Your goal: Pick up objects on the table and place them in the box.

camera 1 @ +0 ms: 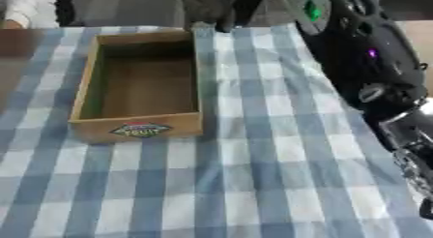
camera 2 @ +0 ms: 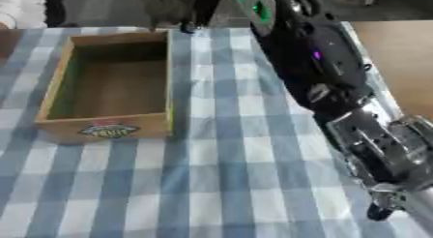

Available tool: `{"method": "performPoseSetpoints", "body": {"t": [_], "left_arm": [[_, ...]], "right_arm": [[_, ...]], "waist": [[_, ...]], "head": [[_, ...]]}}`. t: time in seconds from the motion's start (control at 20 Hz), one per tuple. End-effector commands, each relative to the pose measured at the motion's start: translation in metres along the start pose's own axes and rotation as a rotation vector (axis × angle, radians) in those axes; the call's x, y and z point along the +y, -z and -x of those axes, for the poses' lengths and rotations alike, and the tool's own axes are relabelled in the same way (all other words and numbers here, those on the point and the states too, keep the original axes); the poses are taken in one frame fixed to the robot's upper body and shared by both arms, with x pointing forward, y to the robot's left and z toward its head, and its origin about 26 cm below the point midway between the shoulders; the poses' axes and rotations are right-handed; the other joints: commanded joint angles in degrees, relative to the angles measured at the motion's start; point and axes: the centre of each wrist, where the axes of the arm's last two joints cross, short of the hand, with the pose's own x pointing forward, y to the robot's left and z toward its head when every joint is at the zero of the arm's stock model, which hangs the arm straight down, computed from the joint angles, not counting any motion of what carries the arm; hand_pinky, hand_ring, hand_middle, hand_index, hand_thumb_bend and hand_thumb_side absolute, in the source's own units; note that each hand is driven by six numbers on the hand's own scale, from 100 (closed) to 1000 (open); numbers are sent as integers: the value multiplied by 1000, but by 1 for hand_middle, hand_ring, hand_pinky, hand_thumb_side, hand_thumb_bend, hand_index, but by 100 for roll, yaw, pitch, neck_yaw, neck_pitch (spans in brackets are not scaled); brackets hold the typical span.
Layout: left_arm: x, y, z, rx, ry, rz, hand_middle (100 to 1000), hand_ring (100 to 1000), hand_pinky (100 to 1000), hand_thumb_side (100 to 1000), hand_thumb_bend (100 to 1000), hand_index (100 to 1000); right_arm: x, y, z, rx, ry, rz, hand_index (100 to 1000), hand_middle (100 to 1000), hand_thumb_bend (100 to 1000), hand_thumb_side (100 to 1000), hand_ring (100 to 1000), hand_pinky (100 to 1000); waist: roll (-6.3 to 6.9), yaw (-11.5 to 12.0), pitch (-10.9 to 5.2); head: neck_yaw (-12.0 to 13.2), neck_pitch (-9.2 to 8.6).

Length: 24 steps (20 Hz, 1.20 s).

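1. Box [camera 1: 139, 87] sits at the far left of the surface [camera 1: 253, 184], on a blue-and-white checked cloth; open top, inside looks empty, a coloured label on its near wall.
2. Judged as thin wood: light, fairly stiff in the walls, likely to slide on the cloth if nudged. If it needs steadying, a wall edge or corner is the place to hold.
3. No loose objects to pick up show anywhere on the cloth in either view, so how they would handle cannot be judged.
4. Right arm comes in along the right side; the right robot hand [camera 2: 385, 157] shows at the top middle of the right eye view, dark. Whether its fingers are curled or straight, cannot tell; nothing visible in it.
5. Box lies with that robot hand near its far right corner.
6. Left robot hand shows in neither view.
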Motion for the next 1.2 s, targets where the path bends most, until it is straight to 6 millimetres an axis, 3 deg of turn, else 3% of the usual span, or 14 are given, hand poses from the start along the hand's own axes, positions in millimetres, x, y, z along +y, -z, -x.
{"method": "performPoseSetpoints", "body": {"t": [0.05,0.6,1.2], "left_arm": [[-3,4,-7,-26,-22,8,774,786,772,658,100,662],[-6,3,-8,-25,-38,13,774,786,772,658,100,661],[-8,3,-9,-26,-49,16,775,787,771,659,100,658]], "right_arm": [[-20,-1,-18,-40,-23,52,721,543,100,197,874,810],[4,22,-52,-94,-1,23,717,537,100,194,870,802],[33,42,-76,-107,16,-28,710,531,100,187,866,797]], "waist": [[-1,26,-152],[-33,143,-97],[-76,234,11]], "head": [[-34,-29],[-24,-147],[-202,-112]]}}
